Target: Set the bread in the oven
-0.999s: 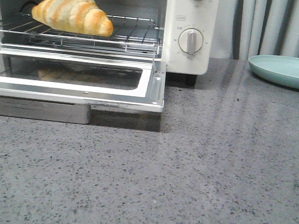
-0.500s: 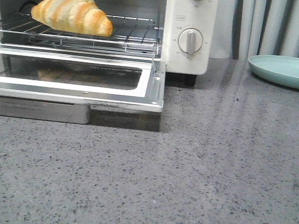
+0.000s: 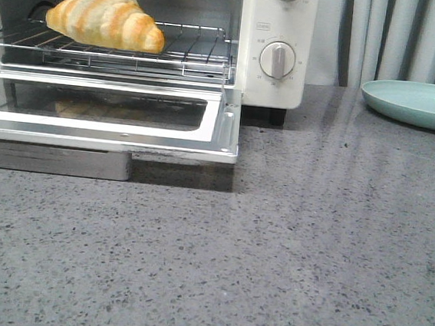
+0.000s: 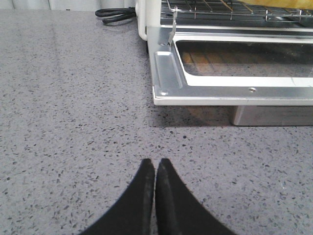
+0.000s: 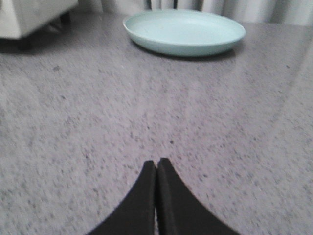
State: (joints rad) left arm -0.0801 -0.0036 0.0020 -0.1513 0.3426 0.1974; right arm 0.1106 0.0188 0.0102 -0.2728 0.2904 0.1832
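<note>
The bread (image 3: 106, 20) sits on the wire rack (image 3: 190, 51) inside the oven (image 3: 276, 30), up against the left part of the cavity, its tapered end pointing toward the dials (image 3: 277, 59). The oven's glass door (image 3: 106, 114) hangs fully open, lying flat out in front of the cavity, and a faint reflection of the bread shows in the pane. To the right of the oven, well apart from it, a pale green plate (image 3: 420, 104) rests on the grey speckled counter (image 3: 270, 260). The left gripper (image 4: 155, 169) hovers over bare counter in front of the open door, fingers pressed together, holding nothing. The right gripper (image 5: 156, 169) is likewise closed tight and empty, off to the oven's right, facing the plate.
</note>
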